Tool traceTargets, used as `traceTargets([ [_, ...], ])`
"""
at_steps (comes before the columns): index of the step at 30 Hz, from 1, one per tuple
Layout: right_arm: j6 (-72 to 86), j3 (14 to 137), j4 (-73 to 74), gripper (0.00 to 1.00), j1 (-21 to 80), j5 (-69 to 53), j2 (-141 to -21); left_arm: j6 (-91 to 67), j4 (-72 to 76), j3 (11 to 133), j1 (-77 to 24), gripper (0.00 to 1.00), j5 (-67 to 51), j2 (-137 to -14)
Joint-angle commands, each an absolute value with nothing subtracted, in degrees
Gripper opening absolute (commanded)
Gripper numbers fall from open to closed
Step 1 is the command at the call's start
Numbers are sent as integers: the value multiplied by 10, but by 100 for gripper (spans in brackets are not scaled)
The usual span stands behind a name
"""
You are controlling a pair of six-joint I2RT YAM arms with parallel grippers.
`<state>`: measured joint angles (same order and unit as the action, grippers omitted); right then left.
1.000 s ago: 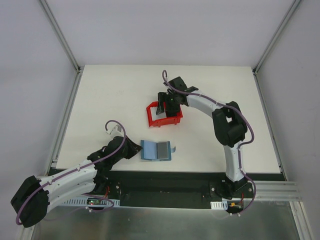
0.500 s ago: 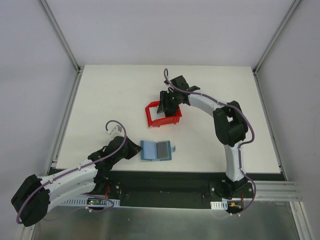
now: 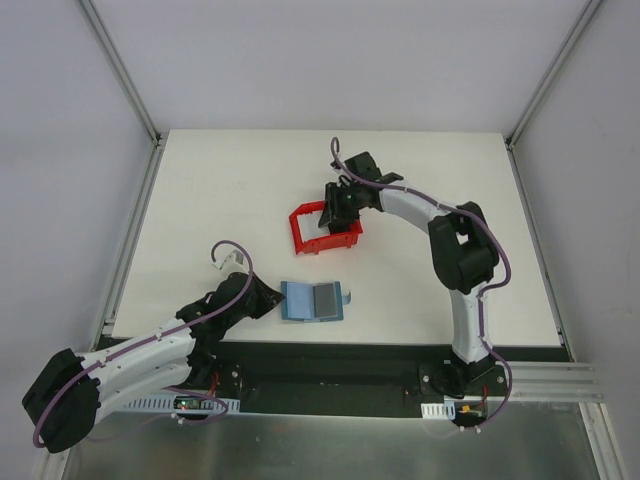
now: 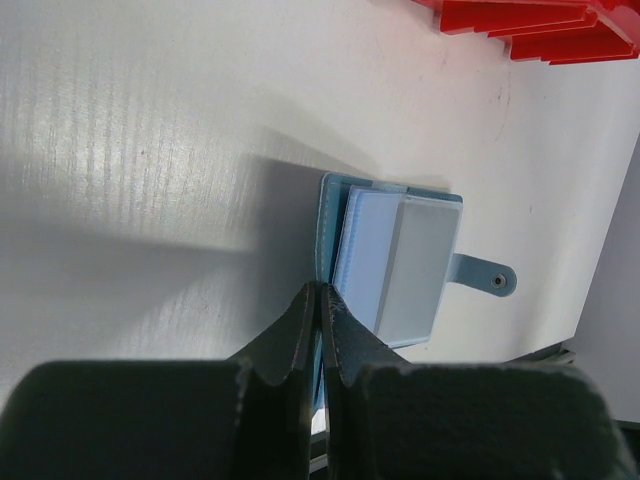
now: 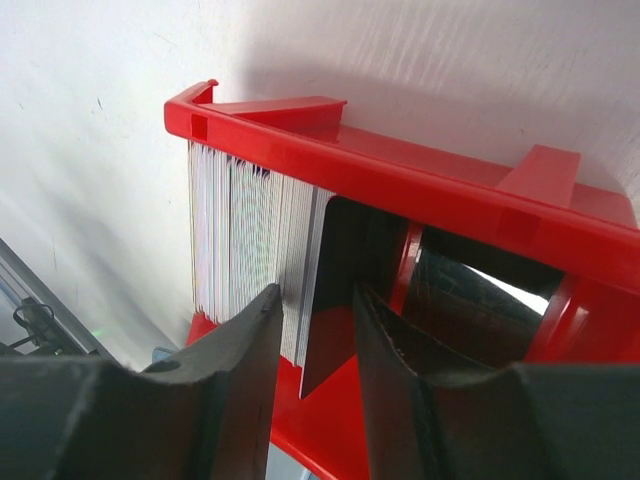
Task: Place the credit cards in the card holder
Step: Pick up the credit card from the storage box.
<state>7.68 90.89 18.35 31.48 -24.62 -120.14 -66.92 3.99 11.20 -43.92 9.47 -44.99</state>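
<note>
The card holder (image 3: 312, 301) lay open near the front edge of the table (image 3: 200, 200), with one grey card (image 4: 415, 265) already on its right half; I could not tell whether it was tucked into a pocket. The left gripper (image 4: 318, 295) had its jaws together at the holder's left edge, whether pinching or only pressing was unclear. Farther back, the right gripper (image 5: 318, 300) reached into the red bin (image 5: 400, 170), jaws apart astride a dark card (image 5: 345, 260) beside the stacked credit cards (image 5: 240, 240). I judged most cards were left to move. The bin's floor was hidden.
</note>
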Motion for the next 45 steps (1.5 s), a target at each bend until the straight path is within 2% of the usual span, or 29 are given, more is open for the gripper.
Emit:
traceTargets([
  [1,76,900,166,36,315,-260,-1151,-668,43,118,-444,0,96,-454],
  [15,76,894,167,17,310,-257,-1136,-670,43,113,-443,0,94,-452],
  [21,64,891,177,15,309,-223,-1119,-669,42,113,-444,0,93,-451],
  [24,54,897,192,11,309,-200,-1115,-668,43,111,-444,0,92,-450],
  [27,45,907,208,1,309,-180,-1113,-671,43,108,-444,0,91,-448],
  [45,26,905,226,0,309,-134,-1034,-672,43,102,-444,0,90,-448],
])
